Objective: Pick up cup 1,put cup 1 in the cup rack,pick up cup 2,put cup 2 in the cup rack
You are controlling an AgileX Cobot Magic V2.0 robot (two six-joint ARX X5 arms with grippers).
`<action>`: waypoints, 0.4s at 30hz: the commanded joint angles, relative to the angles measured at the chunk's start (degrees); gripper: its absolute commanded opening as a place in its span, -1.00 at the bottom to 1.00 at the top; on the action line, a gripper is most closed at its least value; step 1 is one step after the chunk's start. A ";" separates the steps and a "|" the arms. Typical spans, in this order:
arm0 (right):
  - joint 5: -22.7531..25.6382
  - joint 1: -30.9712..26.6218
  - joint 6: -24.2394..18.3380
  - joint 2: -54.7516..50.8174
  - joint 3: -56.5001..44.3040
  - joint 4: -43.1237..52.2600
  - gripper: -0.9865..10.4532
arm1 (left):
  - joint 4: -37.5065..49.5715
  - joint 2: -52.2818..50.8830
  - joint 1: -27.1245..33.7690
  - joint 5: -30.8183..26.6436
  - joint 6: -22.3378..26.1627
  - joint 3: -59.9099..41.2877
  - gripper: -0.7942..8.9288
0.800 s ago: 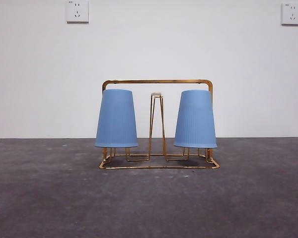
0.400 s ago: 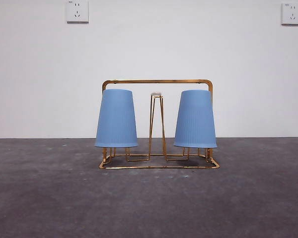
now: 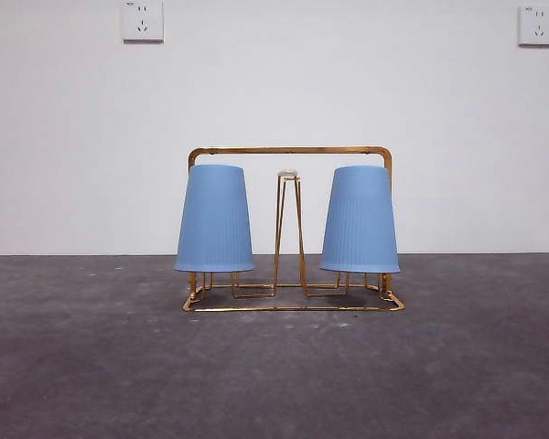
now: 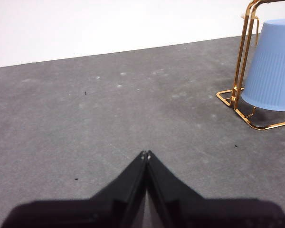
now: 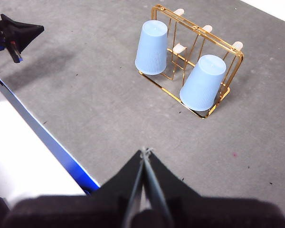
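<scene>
Two light blue cups hang upside down on the gold cup rack [image 3: 289,150]: one on the left [image 3: 214,218], one on the right [image 3: 360,219]. From high up, the right wrist view takes in the whole cup rack [image 5: 232,71] with both cups [image 5: 152,47] [image 5: 203,81]. My right gripper [image 5: 145,151] is shut and holds nothing, well away from the rack. My left gripper [image 4: 146,154] is shut and empty too, low over the table, with one cup [image 4: 273,66] and the rack's end [image 4: 242,57] off to its side. Neither gripper shows in the front view.
A grey table [image 3: 274,366] runs back to a white wall with two sockets [image 3: 143,20] [image 3: 537,25]. The right wrist view catches the table's blue front edge [image 5: 47,135] and the other arm's black gripper [image 5: 14,34] at the far corner.
</scene>
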 commanded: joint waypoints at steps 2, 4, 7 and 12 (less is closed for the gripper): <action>2.78 -2.67 -0.96 -1.07 -0.35 -1.09 -0.82 | 0.44 0.02 0.17 -0.13 -0.48 -0.59 -0.84; 3.54 -6.23 -4.20 -1.99 -0.39 -0.46 -0.82 | 0.44 0.04 0.17 -0.13 -0.48 -0.59 -0.84; 1.79 -15.47 -6.99 -4.79 -1.81 5.16 -0.82 | 0.44 0.13 0.17 -0.13 -0.46 -0.59 -0.84; -5.03 -32.52 -8.61 -12.66 -13.18 24.37 -0.82 | 0.44 0.24 0.17 -0.13 -0.46 -0.59 -0.84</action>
